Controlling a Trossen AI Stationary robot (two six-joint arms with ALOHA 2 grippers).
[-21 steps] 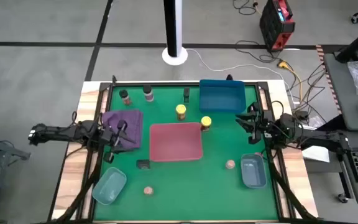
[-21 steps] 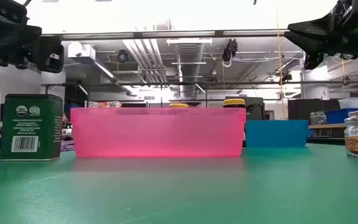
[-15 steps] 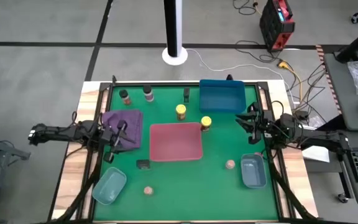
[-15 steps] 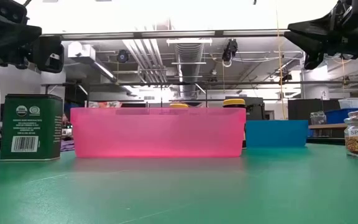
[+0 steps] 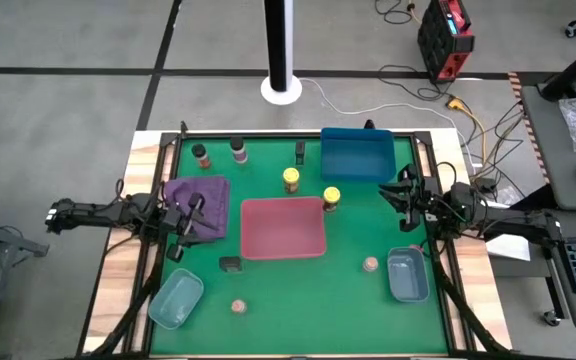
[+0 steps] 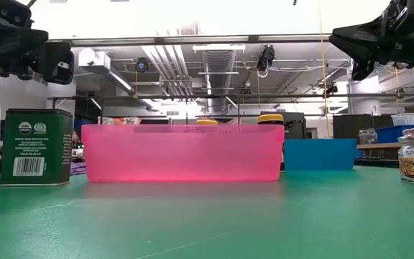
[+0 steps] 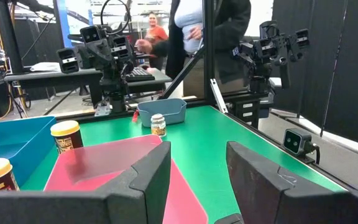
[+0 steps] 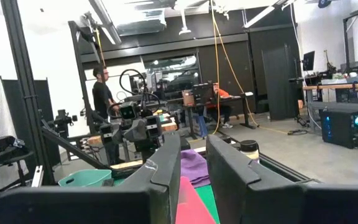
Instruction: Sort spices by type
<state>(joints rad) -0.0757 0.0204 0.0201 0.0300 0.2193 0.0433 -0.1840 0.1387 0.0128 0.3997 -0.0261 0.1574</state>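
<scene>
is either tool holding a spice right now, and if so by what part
Nothing is held. The left tool hovers over the purple cloth with an empty gap between its fingers; the right tool, shut, hangs empty at the table's right edge.

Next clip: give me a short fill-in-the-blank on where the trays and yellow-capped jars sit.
1. The tray at the table's centre is ____.
2. The two yellow-capped jars stand between the red tray and the ____ tray.
3. The purple cloth lies under the ____ tool.

Missing words: red; blue; left
</scene>
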